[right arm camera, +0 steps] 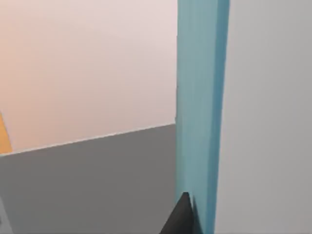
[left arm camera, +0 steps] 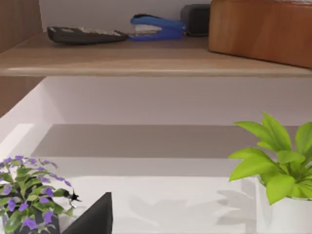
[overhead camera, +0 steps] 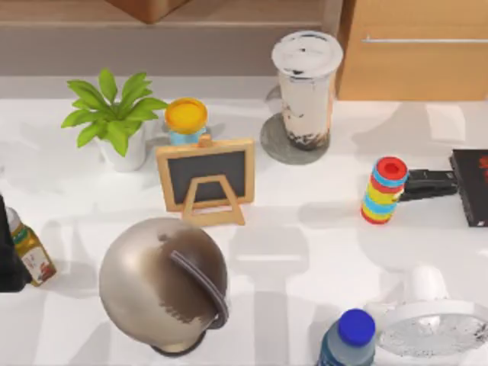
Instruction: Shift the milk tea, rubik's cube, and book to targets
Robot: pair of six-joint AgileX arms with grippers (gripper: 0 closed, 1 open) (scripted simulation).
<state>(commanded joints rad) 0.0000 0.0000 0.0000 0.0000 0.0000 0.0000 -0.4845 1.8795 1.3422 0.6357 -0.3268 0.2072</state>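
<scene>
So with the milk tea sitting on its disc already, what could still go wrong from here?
1. The milk tea is tall on the grey disc; a passing arm could tip it.
2. The right wrist view is very close to the teal book, with a dark fingertip at its edge; the grip cannot be judged, so the book may slip.
3. The ring stack and black slab crowd the table's right side.
</scene>
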